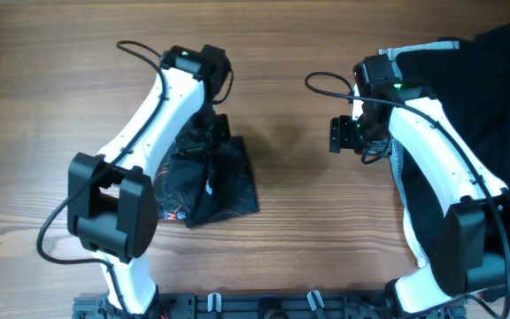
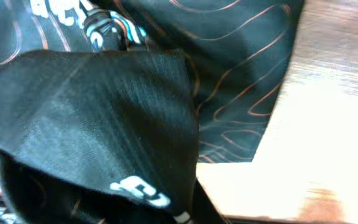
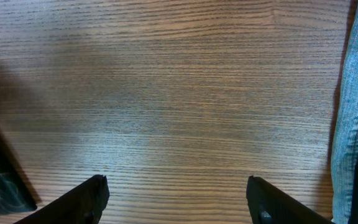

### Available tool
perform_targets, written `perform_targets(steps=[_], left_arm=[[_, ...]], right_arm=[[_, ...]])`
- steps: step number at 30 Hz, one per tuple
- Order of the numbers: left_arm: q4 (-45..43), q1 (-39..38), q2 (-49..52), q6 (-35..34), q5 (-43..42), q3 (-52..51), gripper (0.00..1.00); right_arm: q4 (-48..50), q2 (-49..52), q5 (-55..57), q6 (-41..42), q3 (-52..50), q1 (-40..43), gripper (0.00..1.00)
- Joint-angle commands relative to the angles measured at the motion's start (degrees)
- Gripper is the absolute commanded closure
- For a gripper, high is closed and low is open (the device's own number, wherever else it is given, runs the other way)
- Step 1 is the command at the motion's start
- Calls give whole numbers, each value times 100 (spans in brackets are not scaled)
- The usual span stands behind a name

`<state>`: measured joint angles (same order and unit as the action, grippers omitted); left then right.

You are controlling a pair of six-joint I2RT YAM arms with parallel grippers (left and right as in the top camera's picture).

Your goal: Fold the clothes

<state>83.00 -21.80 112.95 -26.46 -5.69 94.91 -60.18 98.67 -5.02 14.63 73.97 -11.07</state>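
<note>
The black jersey [image 1: 221, 182] with small logos and orange contour lines lies bunched in a small folded heap left of the table's middle. My left gripper [image 1: 209, 133] is right over its far edge. In the left wrist view a flap of the jersey [image 2: 104, 118] hangs lifted close to the camera and hides the jaws, which seem shut on it. My right gripper [image 1: 338, 135] is open and empty above bare wood right of the jersey. Its fingertips show wide apart in the right wrist view [image 3: 178, 186].
A plain black garment [image 1: 476, 71] with a pale blue-white edge [image 1: 399, 173] lies at the right under the right arm. That edge also shows in the right wrist view [image 3: 353, 124]. A black rail [image 1: 264, 306] runs along the front edge.
</note>
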Motion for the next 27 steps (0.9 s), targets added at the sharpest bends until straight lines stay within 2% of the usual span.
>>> perform_targets(steps=[1, 2, 4, 5, 9, 12, 15, 18, 22, 25, 27], left_arm=[[-310, -269, -162, -168, -415, 68, 61], [-472, -350, -162, -162, -719, 68, 59], [-638, -387, -166, 173, -1440, 85, 46], [-614, -328, -170, 592, -1884, 184, 46], [-369, 380, -479, 697, -1582, 402, 48], [-400, 1327, -778, 691, -1412, 402, 45], [-640, 2459, -787, 671, -1329, 380, 43], [-966, 2999, -761, 675, -1307, 210, 44], [-1335, 3182, -704, 702, -1060, -315, 44], [-1646, 3165, -704, 699, -986, -831, 43], [-2002, 3145, -704, 697, -988, -1303, 43]], right_arm=[[13, -70, 52, -111, 81, 11, 23], [15, -70, 52, -114, 81, 11, 22], [20, -70, 50, -116, 79, 11, 20], [44, -70, -57, -210, 81, 11, 18], [212, -68, -1821, -1427, 81, -24, 18], [280, -66, -2581, -1788, 79, -275, 18], [638, -63, -2590, -1749, 79, -981, 16], [1281, -50, -2170, -1425, 79, -1858, 16], [2111, 184, -1401, -1283, 79, -2846, 14], [2573, 470, -1268, -1252, 79, -3213, 15], [2909, 723, -1239, -1215, 79, -3399, 20]])
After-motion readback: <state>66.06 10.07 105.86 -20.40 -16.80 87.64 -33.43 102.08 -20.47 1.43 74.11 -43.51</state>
